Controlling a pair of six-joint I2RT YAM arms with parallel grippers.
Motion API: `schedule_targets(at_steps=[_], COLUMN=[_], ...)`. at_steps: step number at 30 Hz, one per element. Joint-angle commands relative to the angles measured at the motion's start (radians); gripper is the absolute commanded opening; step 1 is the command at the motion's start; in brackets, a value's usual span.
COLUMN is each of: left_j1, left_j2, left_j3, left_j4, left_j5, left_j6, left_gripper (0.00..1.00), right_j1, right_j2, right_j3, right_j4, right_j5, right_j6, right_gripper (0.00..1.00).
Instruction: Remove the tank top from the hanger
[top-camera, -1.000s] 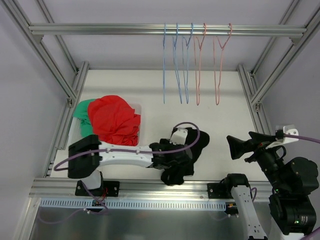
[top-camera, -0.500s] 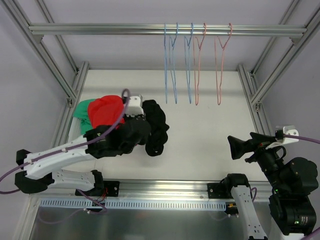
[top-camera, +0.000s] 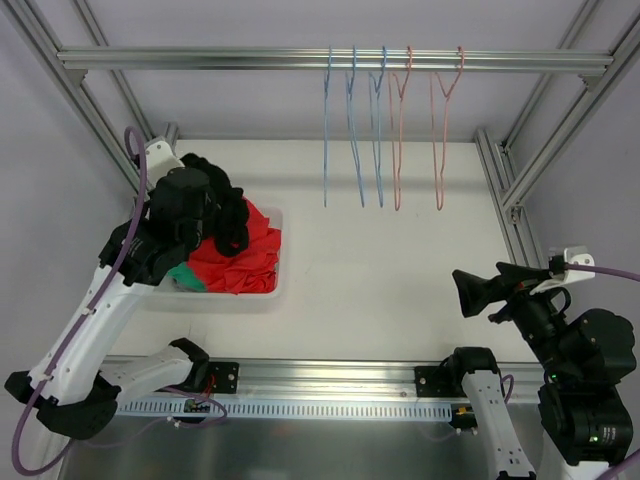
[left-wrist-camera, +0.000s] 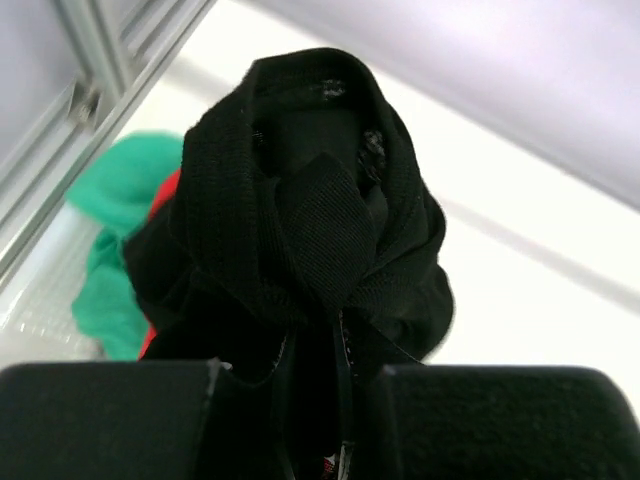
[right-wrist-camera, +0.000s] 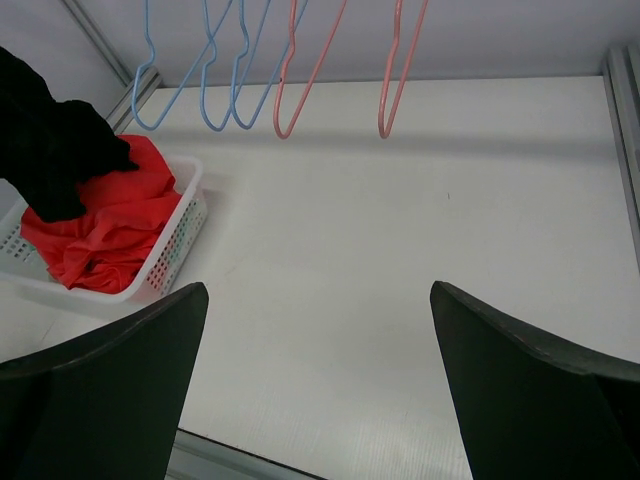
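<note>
The top (top-camera: 228, 205) is off the hangers. It hangs as a black bundle from the left jaws, at about 9 o'clock of the table (top-camera: 400, 260), just above the basket (top-camera: 264, 291). The left arm (top-camera: 95, 320) reaches up and over the basket, I think in order to drop the top inside it. In the left wrist view the two jaws are pressed together on the fabric of the top (left-wrist-camera: 310, 220), which folds and falls in front of the camera. The grip is on a fold, not on a strap, so the cloth stays in a lump and does not spread.

The right arm (top-camera: 580, 350) waits at about 4 o'clock, well apart from everything. Its jaws are wide apart and hold nothing. It is probably parked there so that it does not disturb the left arm.

At 12 o'clock the rail (top-camera: 200, 60) carries five hangers, all bare: three blue hangers (top-camera: 352, 130) side by side and two pink hangers (top-camera: 437, 130) to the right of them.

There is one basket. In it I count two clothes: one red (top-camera: 245, 258) on top and one green (top-camera: 185, 277) under it, at the left edge. With the black top this makes three clothes.

I judge the removal itself as done; only the release over the basket remains.
</note>
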Motion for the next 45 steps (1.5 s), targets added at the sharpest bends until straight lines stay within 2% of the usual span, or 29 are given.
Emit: schedule_targets(at_steps=[1, 6, 10, 16, 19, 23, 24, 26, 27, 30, 31, 33, 34, 38, 42, 45], left_j1=[0.109, 0.224, 0.319, 0.348, 0.368, 0.368, 0.368, 0.367, 0.368, 0.367, 0.367, 0.368, 0.368, 0.368, 0.368, 0.367], left_j2=[-0.021, -0.027, 0.074, 0.189, 0.174, -0.005, -0.039, -0.114, -0.133, -0.206, -0.225, -0.275, -0.292, -0.337, -0.424, -0.524], left_j3=[-0.106, -0.339, -0.456, -0.615, -0.678, -0.659, -0.642, -0.559, -0.53, -0.421, -0.377, -0.336, -0.298, -0.226, -0.255, -0.356], left_j4=[-0.052, -0.046, 0.055, 0.161, 0.183, 0.172, 0.151, 0.101, 0.048, -0.029, -0.072, -0.104, -0.136, -0.195, -0.21, -0.209], left_j5=[0.146, 0.193, 0.261, 0.345, 0.367, 0.391, 0.396, 0.391, 0.387, 0.376, 0.378, 0.39, 0.399, 0.492, 0.612, 0.597], left_j6=[-0.081, -0.241, -0.257, -0.324, -0.341, -0.289, -0.255, -0.229, -0.203, -0.157, -0.143, -0.096, -0.074, 0.103, 0.236, 0.312], left_gripper=[0.0, 0.0, 0.0, 0.0, 0.0, 0.01, 0.18, 0.4, 0.63, 0.75, 0.84, 0.95, 0.99, 0.99, 0.99, 0.99], right_j1=[0.006, 0.006, 0.008, 0.006, 0.006, 0.006, 0.008, 0.006, 0.008, 0.009, 0.011, 0.027, 0.037, 0.095, 0.164, 0.193], right_j2=[0.031, 0.036, 0.034, -0.033, -0.071, -0.047, -0.039, -0.012, -0.004, 0.016, 0.02, 0.042, 0.054, 0.094, 0.068, 0.024], right_j3=[0.019, -0.008, -0.076, -0.234, -0.315, -0.321, -0.314, -0.282, -0.271, -0.249, -0.243, -0.223, -0.214, -0.142, -0.119, -0.123], right_j4=[0.049, 0.063, 0.098, 0.099, 0.073, -0.019, -0.032, -0.067, -0.07, -0.075, -0.075, -0.078, -0.082, -0.108, -0.113, -0.116], right_j5=[-0.025, -0.049, -0.098, -0.154, -0.137, -0.039, -0.013, 0.053, 0.064, 0.07, 0.078, 0.11, 0.148, 0.277, 0.388, 0.415], right_j6=[0.01, 0.022, 0.039, 0.059, 0.045, -0.004, -0.011, -0.03, -0.03, -0.045, -0.045, -0.05, -0.051, -0.057, -0.086, -0.097], right_gripper=[1.0, 0.99, 1.0, 1.0, 0.99, 1.0, 0.99, 1.0, 0.99, 1.0, 0.99, 0.99, 0.99, 1.0, 0.99, 0.99])
